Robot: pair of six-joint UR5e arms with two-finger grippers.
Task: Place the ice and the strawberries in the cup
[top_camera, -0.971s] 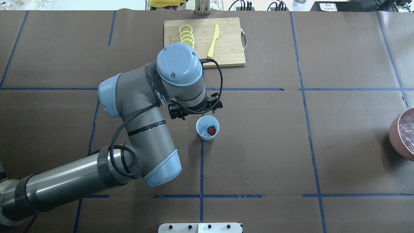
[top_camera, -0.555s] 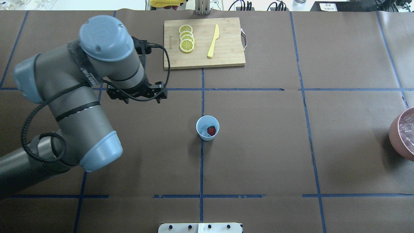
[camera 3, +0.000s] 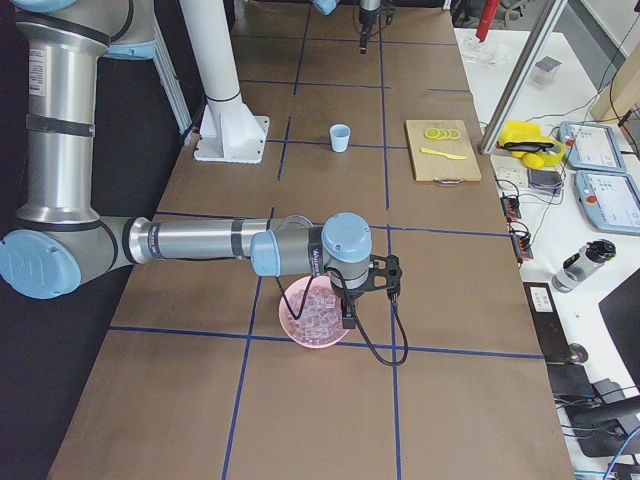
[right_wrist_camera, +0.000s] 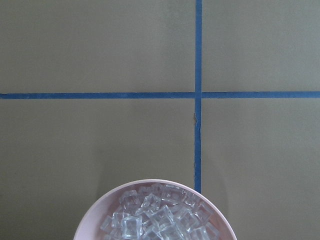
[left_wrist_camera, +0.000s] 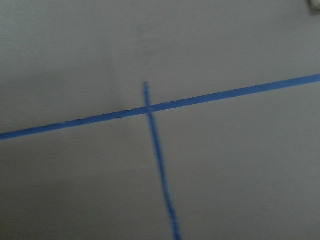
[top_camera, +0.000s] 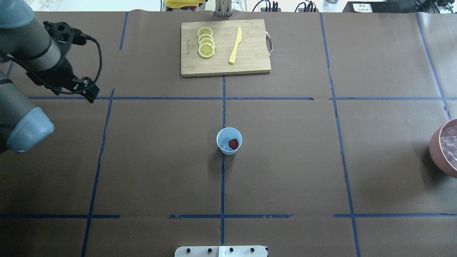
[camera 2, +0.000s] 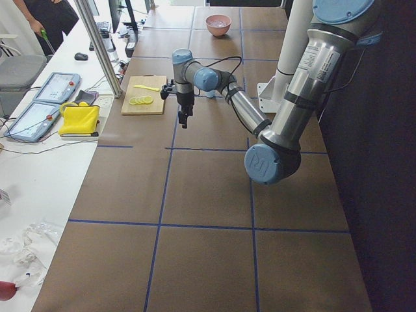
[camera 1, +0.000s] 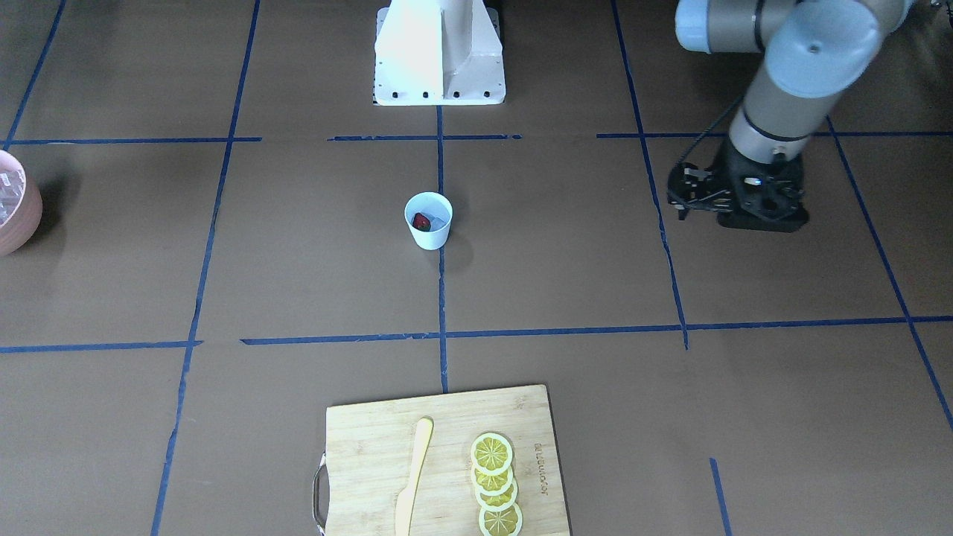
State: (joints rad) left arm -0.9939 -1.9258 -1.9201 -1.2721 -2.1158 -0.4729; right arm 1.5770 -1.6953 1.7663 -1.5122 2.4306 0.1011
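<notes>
One pale blue cup [top_camera: 228, 152] stands mid-bench [top_camera: 285, 160]. It holds one red strawberry [top_camera: 233, 144] and some clear ice [top_camera: 224, 144]; the cubes in it are too small to count. The left hand [camera 1: 737, 205] hangs over bare bench, well apart from the cup. The right hand [camera 3: 347, 305] hangs just above one pink bowl [top_camera: 437, 150], far on the cup's other side. Both hands are open. Both ingredients look to be in, so filling seems finished; the next move is likely more ice, or parking the arms. Beyond the cup lie one cutting board [top_camera: 250, 53], four lemon slices [top_camera: 206, 43] and one yellow knife [top_camera: 235, 45]. The bowl holds many ice cubes [right_wrist_camera: 155, 220].
</notes>
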